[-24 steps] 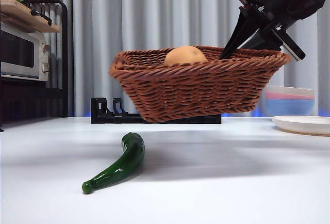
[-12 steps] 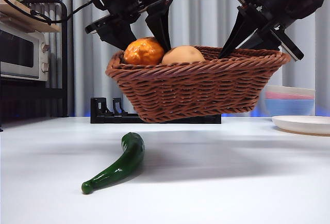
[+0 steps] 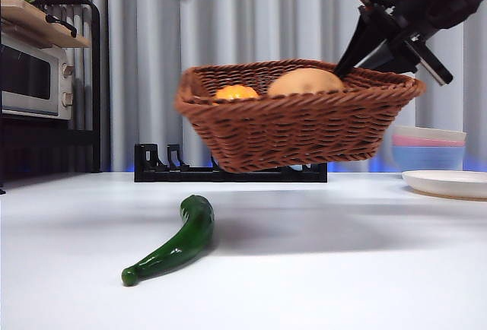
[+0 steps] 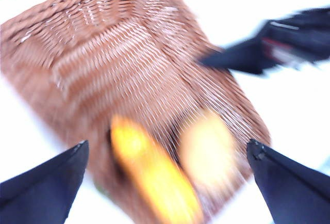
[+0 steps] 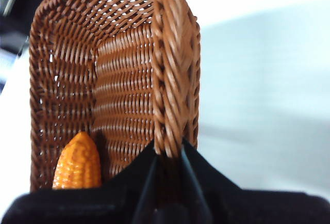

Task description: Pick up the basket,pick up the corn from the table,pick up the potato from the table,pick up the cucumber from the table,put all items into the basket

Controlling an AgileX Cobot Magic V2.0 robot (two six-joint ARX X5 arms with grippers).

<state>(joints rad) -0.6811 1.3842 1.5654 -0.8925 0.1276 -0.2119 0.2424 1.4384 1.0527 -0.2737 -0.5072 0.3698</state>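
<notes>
basket [image 3: 300, 121] is airborne, clear of the worktop [image 3: 319, 269], hanging off one rim only: right gripper [image 5: 168, 154] fingers pinch the braided rim at one end, so the whole body cantilevers away from them and sags toward the far end. corn [image 3: 237, 93] and potato [image 3: 305, 81] are both inside; corn sits at the end away from the right fingers, potato closer to them.

Risks, my read:
- One-edge pinch with load at the far end means torque on the rim. The rim could slip in the fingers, or the basket could tip further and roll the potato out over the low flared side.
- Any jerk makes it swing.

left gripper [image 4: 165, 175] is above the basket, fingers spread wide and holding nothing; view is motion-blurred.

cucumber [image 3: 173, 242] lies on the worktop below and in front of the basket, well apart from both sets of fingers. Nothing blocks it. The hanging basket is close overhead, so the approach needs care.

Around: plate [image 3: 447, 183] and stacked bowls [image 3: 428, 147] beyond the right fingers, black rack [image 3: 156, 164] behind, microwave shelf [image 3: 34, 71] far side.
</notes>
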